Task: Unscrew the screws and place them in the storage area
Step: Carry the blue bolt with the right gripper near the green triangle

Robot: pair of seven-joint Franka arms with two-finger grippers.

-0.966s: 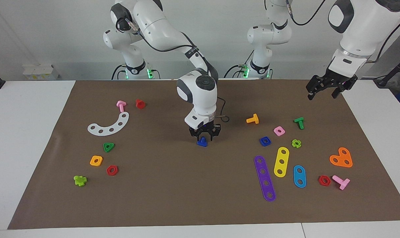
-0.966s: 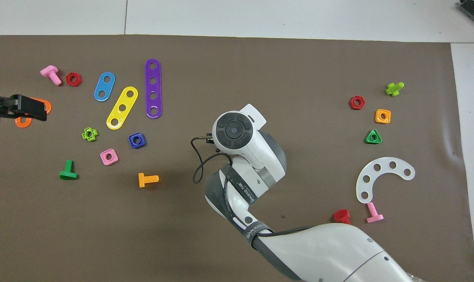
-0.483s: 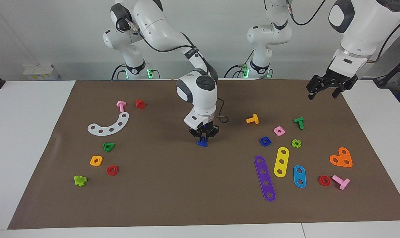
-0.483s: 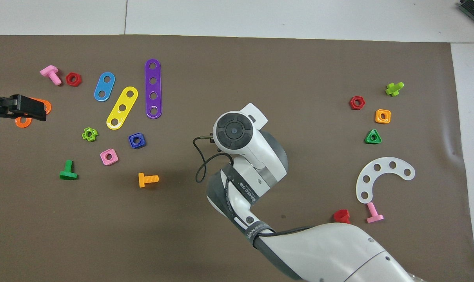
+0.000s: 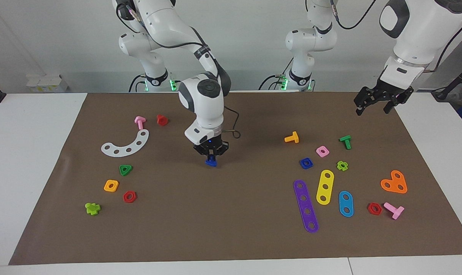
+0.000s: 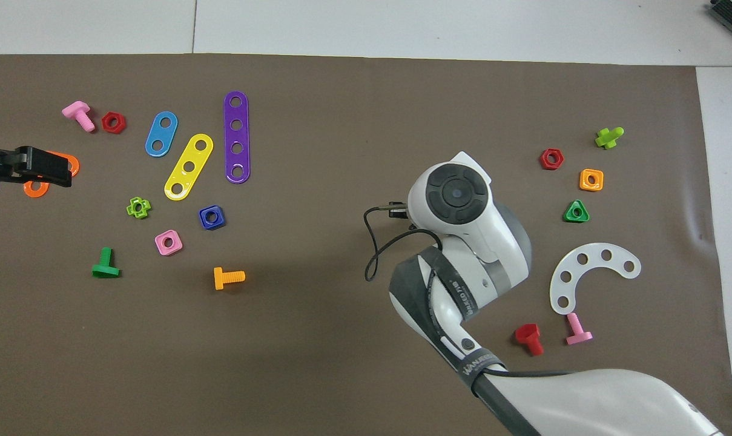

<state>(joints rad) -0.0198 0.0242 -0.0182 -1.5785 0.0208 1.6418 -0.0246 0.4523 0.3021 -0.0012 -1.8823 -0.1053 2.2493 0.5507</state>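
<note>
A small blue screw (image 5: 211, 162) hangs head down, low over the middle of the brown mat, with my right gripper (image 5: 211, 156) shut on its shank. The overhead view hides that screw and the gripper tips under the right arm's wrist (image 6: 456, 197). The storage area (image 5: 146, 168) (image 6: 544, 200) is a bare patch of mat beside the white curved strip (image 5: 125, 145) (image 6: 591, 274), the green triangular nut (image 5: 125, 170) (image 6: 576, 212) and the orange square nut (image 5: 111, 186) (image 6: 591, 180). It lies toward the right arm's end from the held screw. My left gripper (image 5: 372, 109) (image 6: 39, 171) waits open, up in the air over the mat's edge at its own end.
Near the white strip lie a pink screw (image 5: 140, 122), a red screw (image 5: 162, 120), a red hex nut (image 5: 129, 196) and a lime piece (image 5: 92, 208). Toward the left arm's end lie purple (image 5: 305, 206), yellow (image 5: 325, 187) and blue (image 5: 346, 204) strips, a blue square nut (image 5: 306, 163) and more screws.
My right gripper shut on the blue screw and carried it over the mat toward the right arm's end. The left arm has not moved.
</note>
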